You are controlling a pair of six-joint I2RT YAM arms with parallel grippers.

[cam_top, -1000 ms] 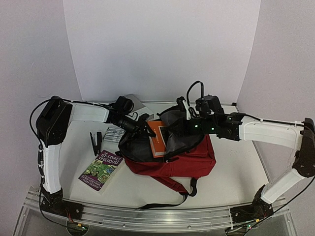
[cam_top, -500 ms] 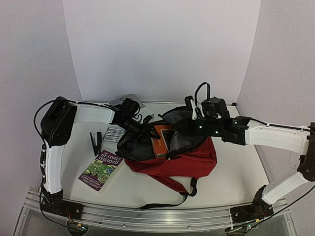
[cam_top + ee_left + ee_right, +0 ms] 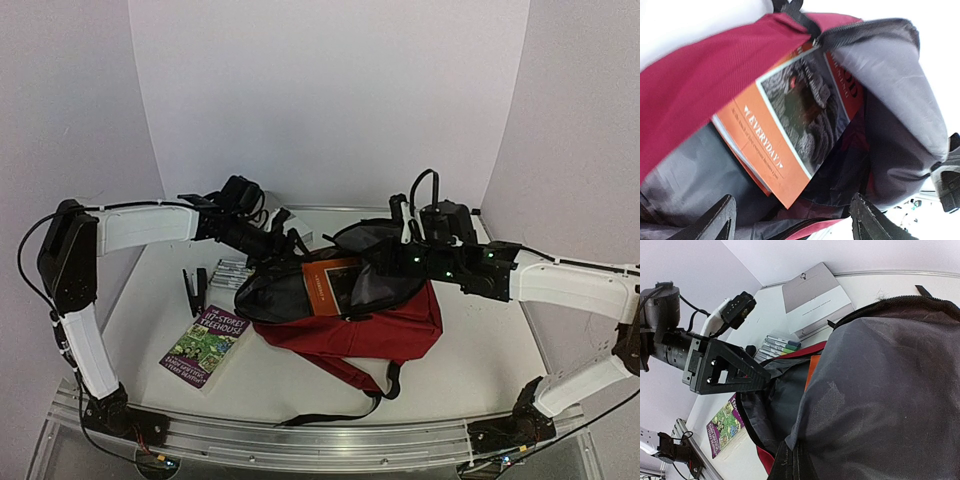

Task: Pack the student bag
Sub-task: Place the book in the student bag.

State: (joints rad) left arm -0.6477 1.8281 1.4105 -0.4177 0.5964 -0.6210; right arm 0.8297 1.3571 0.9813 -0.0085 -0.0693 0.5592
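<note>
Overhead view: student bag [image 3: 395,325] lies on its side at the middle of the white table [image 3: 480,365], red body toward the near edge, mouth facing the back wall and gaping. One black strap trails toward the near edge.

Left gripper [image 3: 792,200]: fingers spread wide with nothing between them. It hovers just outside the bag's mouth on the left side, pointed into the opening. Not touching the book as far as the wrist view shows.

Right gripper [image 3: 790,467]: jaws closed, pinching the grey lining at the upper lip of the bag's mouth. The fabric is lifted and stands up as a hood over the opening.

Inside the bag: orange book [image 3: 785,145] with a dark grey cover picture and the word "EVERYDAY" on its edge band. It sits tilted, one corner deep against the grey lining, partly under the red front panel.

On the table, left of the bag:
- purple paperback [image 3: 205,345], flat, cover up, near the front edge.
- row of marker pens [image 3: 232,272], side by side, just beside the bag's mouth.
- small black clip-like item [image 3: 193,290], just left of the pens; type unclear.
- thick grey-and-white book or box, flat by the back wall, behind the pens.
</note>
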